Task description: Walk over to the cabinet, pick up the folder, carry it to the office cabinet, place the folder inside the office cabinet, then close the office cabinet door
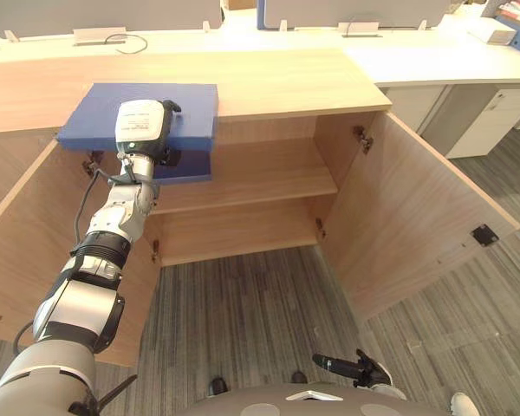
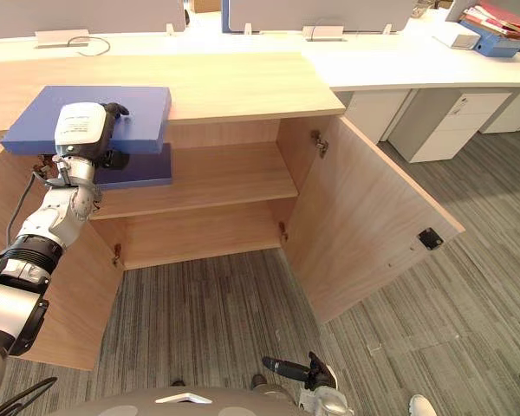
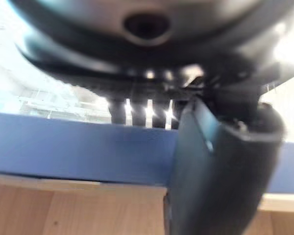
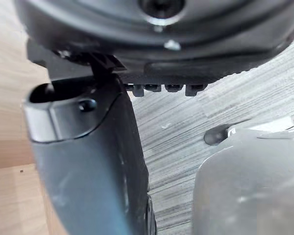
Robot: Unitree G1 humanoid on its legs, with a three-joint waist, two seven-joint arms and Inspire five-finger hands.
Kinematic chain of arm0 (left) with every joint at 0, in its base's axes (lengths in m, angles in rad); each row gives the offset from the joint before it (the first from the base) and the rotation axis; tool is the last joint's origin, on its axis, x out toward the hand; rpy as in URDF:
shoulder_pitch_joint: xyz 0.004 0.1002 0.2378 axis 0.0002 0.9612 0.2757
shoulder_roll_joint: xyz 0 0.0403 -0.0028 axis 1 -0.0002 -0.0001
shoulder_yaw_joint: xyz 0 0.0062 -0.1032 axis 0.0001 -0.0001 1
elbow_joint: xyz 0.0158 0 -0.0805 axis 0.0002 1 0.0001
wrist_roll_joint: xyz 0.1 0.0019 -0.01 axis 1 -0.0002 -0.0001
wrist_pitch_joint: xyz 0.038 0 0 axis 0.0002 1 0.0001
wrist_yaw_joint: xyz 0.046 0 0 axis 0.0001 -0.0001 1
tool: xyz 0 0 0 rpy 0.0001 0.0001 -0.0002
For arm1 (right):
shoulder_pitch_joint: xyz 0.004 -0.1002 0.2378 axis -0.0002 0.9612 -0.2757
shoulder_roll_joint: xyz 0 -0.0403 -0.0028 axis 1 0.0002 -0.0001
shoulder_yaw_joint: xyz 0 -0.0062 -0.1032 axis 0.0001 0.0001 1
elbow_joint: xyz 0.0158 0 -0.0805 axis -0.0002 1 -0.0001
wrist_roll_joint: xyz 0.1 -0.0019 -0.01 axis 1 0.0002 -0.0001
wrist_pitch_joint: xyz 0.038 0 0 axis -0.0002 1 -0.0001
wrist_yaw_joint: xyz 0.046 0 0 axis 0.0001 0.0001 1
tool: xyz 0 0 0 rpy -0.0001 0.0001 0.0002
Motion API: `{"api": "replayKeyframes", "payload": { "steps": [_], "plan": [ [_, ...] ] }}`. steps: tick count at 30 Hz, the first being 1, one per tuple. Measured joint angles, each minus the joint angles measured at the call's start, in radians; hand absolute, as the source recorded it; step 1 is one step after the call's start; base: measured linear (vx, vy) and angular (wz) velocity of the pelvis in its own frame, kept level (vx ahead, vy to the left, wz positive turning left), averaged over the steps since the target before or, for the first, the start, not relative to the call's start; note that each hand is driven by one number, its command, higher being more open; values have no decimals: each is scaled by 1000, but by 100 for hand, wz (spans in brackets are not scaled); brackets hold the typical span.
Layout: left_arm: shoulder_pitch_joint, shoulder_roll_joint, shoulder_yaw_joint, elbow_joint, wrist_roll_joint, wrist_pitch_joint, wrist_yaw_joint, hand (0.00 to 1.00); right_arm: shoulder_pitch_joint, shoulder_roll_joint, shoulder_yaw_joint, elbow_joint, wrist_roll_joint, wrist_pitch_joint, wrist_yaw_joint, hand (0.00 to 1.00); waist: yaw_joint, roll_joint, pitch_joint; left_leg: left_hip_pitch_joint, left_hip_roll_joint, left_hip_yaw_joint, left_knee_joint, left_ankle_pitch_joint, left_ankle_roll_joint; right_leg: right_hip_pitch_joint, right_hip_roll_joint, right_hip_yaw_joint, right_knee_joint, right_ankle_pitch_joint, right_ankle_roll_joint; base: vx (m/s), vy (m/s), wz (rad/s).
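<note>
Office cabinet stands open; left hand pinches the blue folder, whose edge beyond the fingers could snag the cabinet top.

Both eye views are looking down from the head at the open cabinet and floor, sharing almost the whole scene, slightly offset sideways. The left wrist view is sitting very close along the left hand, facing the folder edge; the right wrist view is pointing along the right hand at the floor.
</note>
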Motion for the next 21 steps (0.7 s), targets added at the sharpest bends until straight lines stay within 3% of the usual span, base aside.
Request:
{"api": "replayKeyframes", "payload": {
  "steps": [8,11,21],
  "plan": [
    [-13,4,32,-45,28,3,53,0,32,-3,1,0,0,0,-10,100,0,-1,-1,-4,-10,2,0,-7,7,6,-9,2,-20,2,-7,10,13,0],
    [-14,5,32,-64,50,4,58,0,28,-2,1,1,0,0,-12,100,0,-1,-1,-1,-18,-4,1,-9,11,21,-18,-10,-22,11,4,131,19,8],
    [-21,8,25,-94,50,25,53,0,-18,0,1,19,0,-1,-14,100,-1,-1,-1,10,-17,-14,1,-9,11,39,-13,-29,-20,5,-6,38,-8,4]
  ]
}}
